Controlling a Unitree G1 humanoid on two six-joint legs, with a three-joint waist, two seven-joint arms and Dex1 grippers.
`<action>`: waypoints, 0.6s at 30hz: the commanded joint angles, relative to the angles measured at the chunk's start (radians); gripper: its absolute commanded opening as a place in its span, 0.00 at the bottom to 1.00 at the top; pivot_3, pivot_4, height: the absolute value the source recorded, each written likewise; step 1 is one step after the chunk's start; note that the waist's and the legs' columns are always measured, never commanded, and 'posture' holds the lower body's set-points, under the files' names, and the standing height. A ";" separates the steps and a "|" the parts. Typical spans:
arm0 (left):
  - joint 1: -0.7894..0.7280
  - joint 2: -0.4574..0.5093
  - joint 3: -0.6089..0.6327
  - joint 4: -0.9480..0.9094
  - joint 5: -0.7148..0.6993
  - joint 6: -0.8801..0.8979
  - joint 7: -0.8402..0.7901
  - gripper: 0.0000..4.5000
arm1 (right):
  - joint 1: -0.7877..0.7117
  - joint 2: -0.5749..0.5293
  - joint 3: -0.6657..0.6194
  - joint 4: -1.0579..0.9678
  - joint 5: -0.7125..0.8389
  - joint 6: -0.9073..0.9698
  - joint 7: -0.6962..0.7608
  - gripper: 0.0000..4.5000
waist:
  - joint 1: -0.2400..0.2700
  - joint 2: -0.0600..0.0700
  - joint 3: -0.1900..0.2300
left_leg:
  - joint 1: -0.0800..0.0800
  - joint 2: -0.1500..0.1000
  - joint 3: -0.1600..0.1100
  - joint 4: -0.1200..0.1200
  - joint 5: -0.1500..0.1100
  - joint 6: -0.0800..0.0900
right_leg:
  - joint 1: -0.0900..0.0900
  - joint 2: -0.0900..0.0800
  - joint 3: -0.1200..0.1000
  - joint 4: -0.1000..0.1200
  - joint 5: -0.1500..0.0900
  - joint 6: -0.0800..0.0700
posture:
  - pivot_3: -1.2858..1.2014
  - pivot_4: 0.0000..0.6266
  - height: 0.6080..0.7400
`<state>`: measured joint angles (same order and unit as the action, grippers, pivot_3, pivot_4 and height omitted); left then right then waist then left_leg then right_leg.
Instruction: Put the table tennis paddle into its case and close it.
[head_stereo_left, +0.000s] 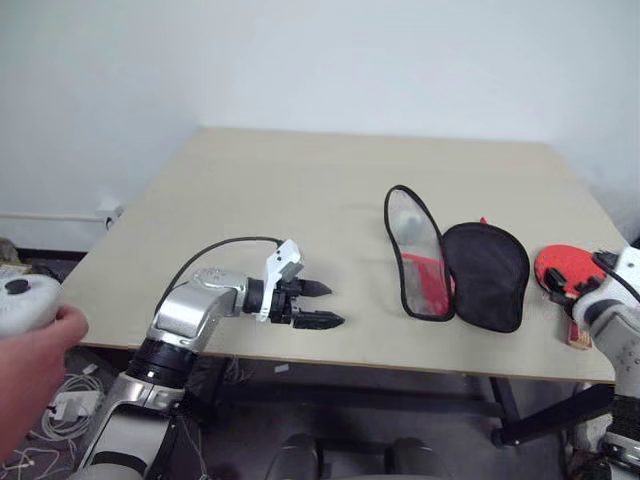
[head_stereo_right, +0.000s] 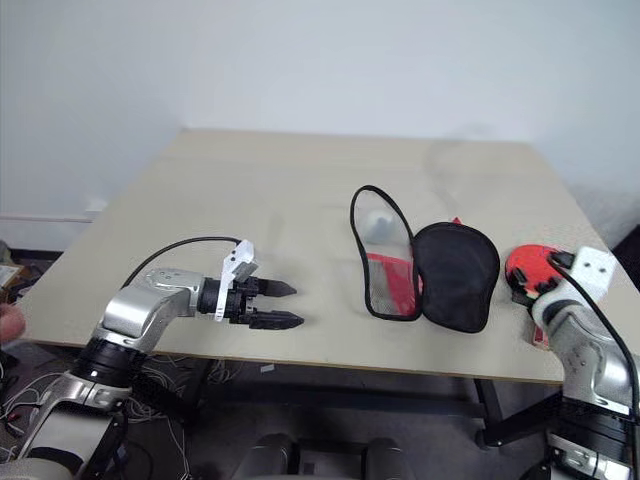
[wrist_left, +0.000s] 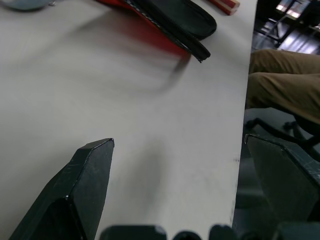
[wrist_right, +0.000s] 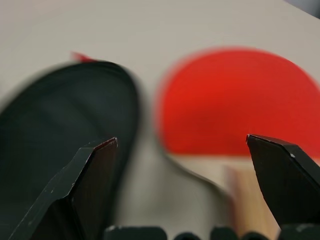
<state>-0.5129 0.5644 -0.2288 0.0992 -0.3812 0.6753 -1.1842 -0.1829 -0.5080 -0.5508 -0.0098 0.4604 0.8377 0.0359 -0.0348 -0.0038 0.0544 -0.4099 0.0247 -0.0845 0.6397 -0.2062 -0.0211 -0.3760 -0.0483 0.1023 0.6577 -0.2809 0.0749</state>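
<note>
- The worktop (head_stereo_left: 280, 190) lies bare over its left and far parts, giving wide room to pass.
- The case (head_stereo_left: 460, 265) lies open toward the right, one flap standing up as a low barrier.
- The table tennis paddle (head_stereo_left: 562, 270) lies just beside the case, narrow gap between.
- A person's hand (head_stereo_left: 35, 365) stands off the left edge.

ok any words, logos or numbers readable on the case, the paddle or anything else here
No text reads in any view.
case: lies unzipped, spread open; no logo or lettering can be made out.
table tennis paddle: plain red face, nothing printed.
</note>
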 joint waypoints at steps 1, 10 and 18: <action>-0.014 0.000 -0.012 0.027 0.023 -0.073 -0.034 1.00 | 0.016 -0.045 -0.041 -0.003 -0.033 0.015 -0.016 1.00 | -0.011 0.002 0.000 | 0.000 0.000 0.000 0.000 0.000 0.000 | 0.000 0.000 0.001 0.000 0.000 0.000 | 0.52 0.00 1.00; -0.070 -0.068 -0.029 0.220 0.076 -0.211 -0.081 1.00 | -0.059 -0.062 -0.080 0.148 -0.005 0.161 -0.004 1.00 | -0.018 0.003 -0.001 | 0.002 0.000 0.003 0.000 0.000 0.000 | 0.001 0.000 0.004 0.000 0.000 0.000 | 0.52 0.00 1.00; -0.081 -0.097 -0.033 0.303 0.111 -0.282 -0.104 1.00 | -0.107 -0.085 -0.045 0.195 -0.031 0.191 0.032 1.00 | -0.017 0.004 -0.001 | 0.002 -0.001 0.003 -0.001 0.000 0.001 | 0.001 0.000 0.005 0.000 0.000 0.001 | 0.52 0.00 1.00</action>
<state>-0.5621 0.4653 -0.2682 0.4063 -0.2790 0.4162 -1.2790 -0.2709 -0.5705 -0.5983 0.1806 0.4386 1.0252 0.0654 -0.0520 0.0004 0.0536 -0.4080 0.0240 -0.0811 0.6391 -0.2061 -0.0206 -0.3750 -0.0480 0.1072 0.6575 -0.2810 0.0754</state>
